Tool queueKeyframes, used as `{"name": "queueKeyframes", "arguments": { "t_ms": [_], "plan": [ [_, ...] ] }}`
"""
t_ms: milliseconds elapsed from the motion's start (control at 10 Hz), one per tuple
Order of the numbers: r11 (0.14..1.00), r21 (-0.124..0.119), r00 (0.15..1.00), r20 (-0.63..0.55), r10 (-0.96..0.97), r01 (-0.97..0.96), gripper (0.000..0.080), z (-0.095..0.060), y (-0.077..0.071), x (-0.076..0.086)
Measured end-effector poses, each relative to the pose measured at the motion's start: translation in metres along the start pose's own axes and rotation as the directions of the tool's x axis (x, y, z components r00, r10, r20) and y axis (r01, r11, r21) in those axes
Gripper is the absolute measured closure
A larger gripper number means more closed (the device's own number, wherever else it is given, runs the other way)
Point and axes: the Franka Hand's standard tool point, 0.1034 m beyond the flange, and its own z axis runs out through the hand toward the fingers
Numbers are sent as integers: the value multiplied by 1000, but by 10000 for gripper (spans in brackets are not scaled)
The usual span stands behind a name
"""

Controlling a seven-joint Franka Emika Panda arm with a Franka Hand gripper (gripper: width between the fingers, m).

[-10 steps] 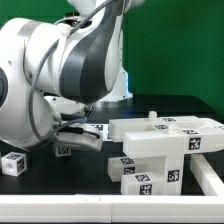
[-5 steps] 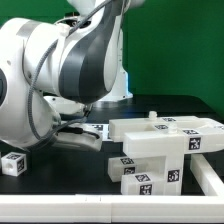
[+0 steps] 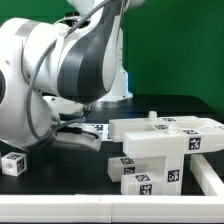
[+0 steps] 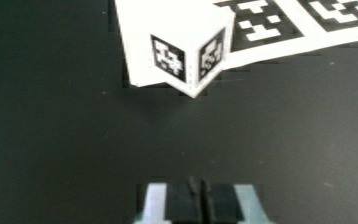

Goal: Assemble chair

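The partly built chair (image 3: 160, 140) stands at the exterior view's right: white blocky parts with black-and-white tags, a flat panel lying across stacked blocks. A loose white tagged cube (image 3: 12, 163) sits at the far left. My gripper (image 3: 95, 141) hangs low over the black table, between the cube and the chair, under the big white arm. In the wrist view my gripper (image 4: 194, 197) is shut, the fingers pressed together with nothing between them. Ahead of it, well apart, stands a white tagged block (image 4: 185, 57).
The marker board (image 4: 282, 22) lies flat behind the tagged block in the wrist view and shows as a tagged strip (image 3: 96, 128) beside the gripper in the exterior view. The arm's bulk hides much of the table's left half. A green wall backs the scene.
The gripper's jaws have closed on nothing. A small tagged piece that showed just under the gripper a second ago is no longer visible. The arm has hardly moved.
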Motion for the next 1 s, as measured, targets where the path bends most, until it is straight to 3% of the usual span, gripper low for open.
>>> {"name": "queueKeyframes", "arguments": {
  "t_ms": [100,200,300,400,600,700,800,1000],
  "plan": [
    [1000,19,999,32,11,-12,798,-6,5,-18],
    [999,38,998,51,24,-26,712,-11,12,-33],
    [998,53,997,70,30,-34,576,-12,16,-47],
    [998,62,997,73,28,-33,576,-13,15,-54],
    [998,59,997,73,31,-35,262,-10,16,-50],
    [998,59,997,73,31,-36,262,-10,16,-50],
    [998,58,997,73,34,-38,170,-9,16,-50],
    [996,38,996,48,78,-80,156,8,4,-38]
  ]
}}
